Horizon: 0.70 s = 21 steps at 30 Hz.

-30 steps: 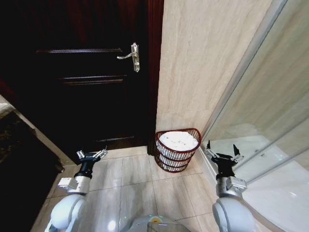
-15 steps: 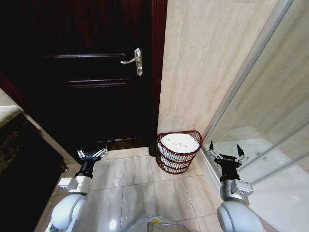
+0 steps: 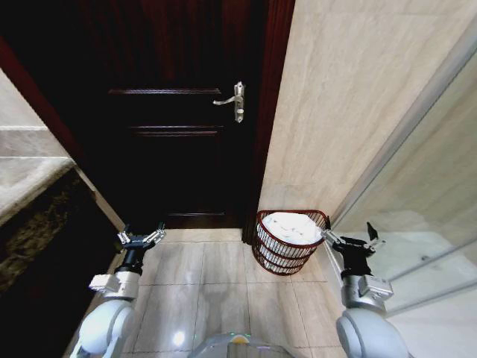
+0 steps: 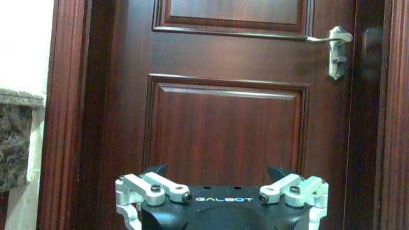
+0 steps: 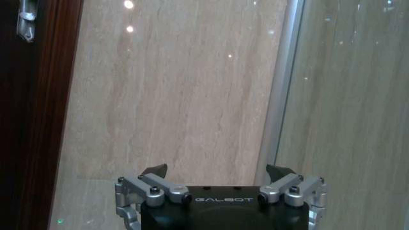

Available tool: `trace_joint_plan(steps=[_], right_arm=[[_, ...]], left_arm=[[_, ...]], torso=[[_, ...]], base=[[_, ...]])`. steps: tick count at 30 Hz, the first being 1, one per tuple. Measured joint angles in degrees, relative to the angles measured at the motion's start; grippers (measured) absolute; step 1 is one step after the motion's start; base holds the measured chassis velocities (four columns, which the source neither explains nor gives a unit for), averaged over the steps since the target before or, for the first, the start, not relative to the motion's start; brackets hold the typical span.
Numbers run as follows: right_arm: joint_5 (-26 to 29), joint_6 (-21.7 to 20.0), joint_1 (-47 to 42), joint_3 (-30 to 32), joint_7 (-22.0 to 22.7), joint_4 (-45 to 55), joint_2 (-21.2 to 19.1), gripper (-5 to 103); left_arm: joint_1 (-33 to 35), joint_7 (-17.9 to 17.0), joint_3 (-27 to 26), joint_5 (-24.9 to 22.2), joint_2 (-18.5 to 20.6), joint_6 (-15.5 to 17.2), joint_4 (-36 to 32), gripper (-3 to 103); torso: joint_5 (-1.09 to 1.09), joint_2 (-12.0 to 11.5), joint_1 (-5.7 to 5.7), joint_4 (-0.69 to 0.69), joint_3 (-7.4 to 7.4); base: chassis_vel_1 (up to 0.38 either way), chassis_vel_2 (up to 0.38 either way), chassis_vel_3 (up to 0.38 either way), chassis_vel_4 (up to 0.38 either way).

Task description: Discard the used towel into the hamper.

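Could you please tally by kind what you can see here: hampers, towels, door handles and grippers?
Hampers: 1, the hamper on the floor by the wall.
Towels: 1, the white towel inside it.
Door handles: 1, the door handle.
Grippers: 2, the left gripper and the right gripper, both open and empty.
Total: 5.

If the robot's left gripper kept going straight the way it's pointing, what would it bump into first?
Most likely the dark red-brown panelled wooden door. The open left gripper points straight at its lower panel, below the silver lever handle, and nothing shows between them. How far off the door stands is hard to tell.
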Motion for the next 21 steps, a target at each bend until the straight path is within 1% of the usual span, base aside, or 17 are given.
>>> trace_joint_plan(steps=[5,6,7,8,9,10,11,13,14,16,18,21], right_arm=[[1.11,-0.72,-0.33,-0.04,-1.13,0.11,-0.10,100],[2.84,-2.08,-0.76,0.19,-2.71,0.53,-0.07,100],[2.84,-2.08,-0.76,0.19,-2.71,0.53,-0.07,100],[4.08,-2.92,-1.07,0.53,-3.85,0.85,-0.02,100],[6.12,-4.34,-1.57,1.49,-6.15,1.18,0.04,100],[7.06,-4.80,-1.82,2.07,-7.46,1.19,0.05,100],[7.06,-4.80,-1.82,2.07,-7.46,1.19,0.05,100],[8.16,-5.03,-2.07,2.97,-9.38,0.93,0.02,100],[8.90,-5.19,-2.21,3.42,-10.54,0.40,0.02,100],[9.23,-5.02,-2.45,3.85,-12.06,-0.63,0.23,100],[9.12,-4.68,-2.55,3.88,-12.47,-0.95,0.34,100],[8.70,-3.76,-2.69,3.40,-13.10,-1.20,0.98,100]], left_arm=[[-0.14,-0.11,0.23,0.45,-0.41,-0.08,0.27,100],[-0.09,-0.44,0.21,0.56,-0.52,-0.02,0.27,100],[-0.09,-0.44,0.21,0.56,-0.52,-0.02,0.27,100],[0.00,-0.65,0.14,0.69,-0.56,0.17,0.24,100],[0.20,-0.93,-0.08,0.94,-0.57,0.56,0.11,100],[0.33,-1.10,-0.19,1.05,-0.54,0.76,0.07,100],[0.33,-1.10,-0.19,1.05,-0.54,0.76,0.07,100],[0.45,-1.55,-0.35,1.45,-0.38,1.38,0.06,100],[0.50,-2.11,-0.41,1.83,-0.28,2.30,-0.02,100],[0.50,-2.70,-0.39,2.28,-0.23,3.14,-0.23,100],[0.50,-2.76,-0.37,2.40,-0.23,3.26,-0.27,100],[0.44,-2.96,-0.24,2.93,-0.36,3.60,-0.51,100]], torso=[[0.00,0.94,0.36,0.01,0.59],[0.00,1.18,0.46,0.01,0.73],[0.00,1.18,0.46,0.01,0.73],[0.00,1.33,0.52,0.00,0.81],[0.00,1.66,0.67,0.00,0.98],[0.00,1.89,0.76,0.00,1.12],[0.00,1.89,0.76,0.00,1.12],[0.00,2.35,0.95,0.00,1.36],[0.00,2.75,1.14,0.00,1.58],[0.00,3.28,1.38,0.00,1.87],[0.00,3.44,1.45,0.00,1.96],[0.00,4.53,1.89,0.00,2.60]], base=[[0.000,0.000,0.000,0.000],[0.000,0.000,0.000,0.000],[0.000,0.000,0.000,0.000],[0.000,0.000,0.000,0.000],[0.000,0.000,0.000,0.000],[0.000,0.000,0.000,0.000],[0.000,0.000,0.000,0.000],[0.000,0.000,0.000,0.000],[0.000,0.000,0.000,0.000],[0.000,0.000,0.000,0.000],[0.000,0.000,0.000,0.000],[0.000,0.000,0.000,0.000]])
